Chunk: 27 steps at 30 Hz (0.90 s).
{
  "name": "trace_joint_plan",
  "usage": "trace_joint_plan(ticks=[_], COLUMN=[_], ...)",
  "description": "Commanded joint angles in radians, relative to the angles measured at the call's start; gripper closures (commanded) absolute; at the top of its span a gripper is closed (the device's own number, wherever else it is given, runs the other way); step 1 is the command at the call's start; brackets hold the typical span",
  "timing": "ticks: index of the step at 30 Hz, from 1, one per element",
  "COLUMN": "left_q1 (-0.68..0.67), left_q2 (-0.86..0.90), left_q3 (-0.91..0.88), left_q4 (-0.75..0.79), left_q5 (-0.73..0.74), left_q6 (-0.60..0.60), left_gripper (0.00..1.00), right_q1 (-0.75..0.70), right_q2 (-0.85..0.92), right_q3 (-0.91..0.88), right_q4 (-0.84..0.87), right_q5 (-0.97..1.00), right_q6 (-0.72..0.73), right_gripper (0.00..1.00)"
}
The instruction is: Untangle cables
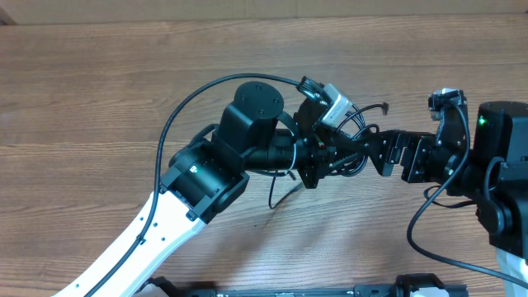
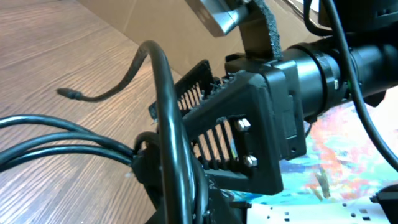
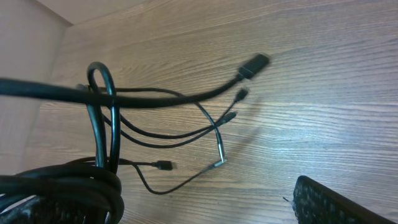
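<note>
Tangled cables [image 3: 155, 134] between 2 grippers
The left gripper [image 1: 324, 162] is clenched on the bundle; the right gripper [image 1: 369, 155], just beside it, gapes wide, grasping nothing; plug ends [image 3: 254, 64] dangle over the table [image 1: 99, 99].

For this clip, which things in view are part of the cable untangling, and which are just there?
Part of the job:
- the cables
- left gripper, shut on them
- right gripper, open beside them

Just there:
- wooden table
- the arms' own thicker cables
</note>
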Motion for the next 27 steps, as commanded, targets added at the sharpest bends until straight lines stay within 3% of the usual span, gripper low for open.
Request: trace_joint_plan(ticks=[1, 7, 13, 17, 27], left_q1=[-0.052, -0.098, -0.080, 0.018, 0.096], left_q2=[-0.031, -0.031, -0.034, -0.060, -0.097], left_q3=[0.018, 0.018, 0.018, 0.018, 0.018], left_q4=[0.038, 0.044, 0.043, 0.042, 0.039], left_q5=[0.139, 0.168, 0.391, 0.540, 0.554], left_q6=[0.000, -0.006, 0.061, 0.061, 0.061], left_gripper=[0.96, 0.96, 0.96, 0.96, 0.96], right_q1=[-0.004, -0.004, -0.004, -0.005, -0.005], right_q2=[0.019, 0.023, 0.025, 0.025, 0.025], right_q3=[0.002, 0.002, 0.002, 0.002, 0.002], right_q4=[0.002, 0.040, 0.029, -0.007, -0.011], right_q5=[0.111, 0.117, 0.300, 0.432, 0.435], right_q6=[0.025, 0.025, 0.032, 0.032, 0.041], right_gripper=[0.00, 0.00, 0.00, 0.00, 0.00])
